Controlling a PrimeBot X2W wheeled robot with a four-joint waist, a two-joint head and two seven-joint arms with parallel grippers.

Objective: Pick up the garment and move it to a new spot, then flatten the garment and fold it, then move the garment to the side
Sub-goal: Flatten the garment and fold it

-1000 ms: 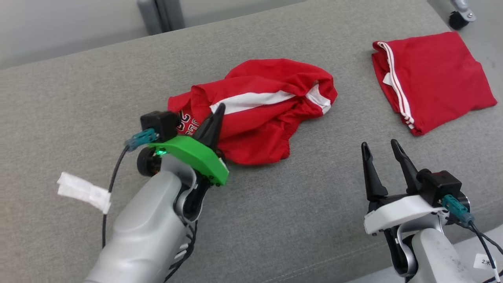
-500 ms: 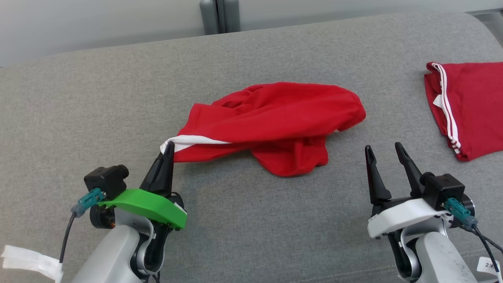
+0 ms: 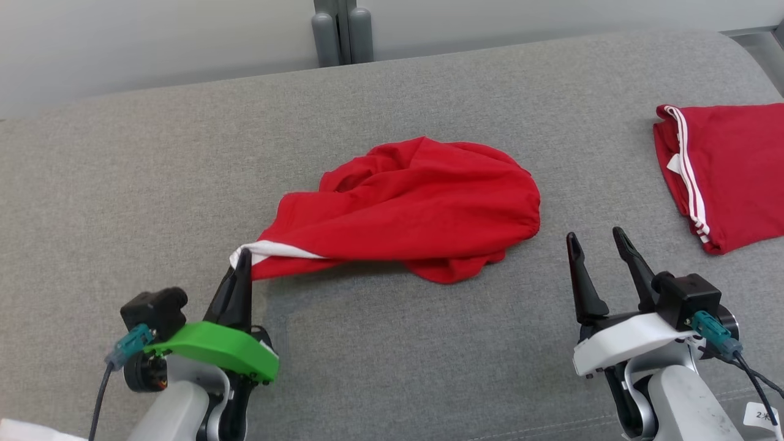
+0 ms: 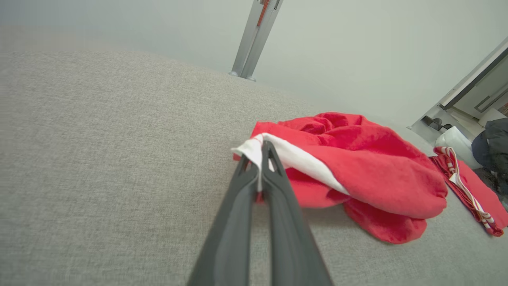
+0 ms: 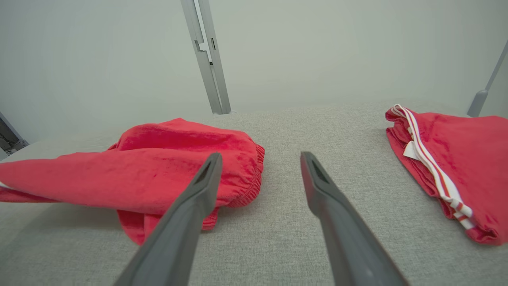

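Observation:
The garment (image 3: 416,208) is a crumpled red piece with a white stripe, lying in the middle of the grey cushioned surface (image 3: 392,367). My left gripper (image 3: 244,256) is shut on the garment's white-striped corner at its lower left, stretching that corner toward me. In the left wrist view the two fingers pinch the white edge (image 4: 254,149) of the garment (image 4: 357,171). My right gripper (image 3: 593,240) stands open just right of the garment, holding nothing. The right wrist view shows the garment (image 5: 158,171) left of my right gripper (image 5: 260,161).
A second red garment (image 3: 723,171) with white stripes lies folded at the right edge, also shown as a folded red piece (image 5: 456,167) in the right wrist view. A grey post (image 3: 335,30) stands behind the surface. White tape (image 3: 24,429) shows at lower left.
My left gripper has pulled the garment's striped corner toward me and to the left, stretching the cloth out. The head camera has shifted. The right gripper keeps its place, open.

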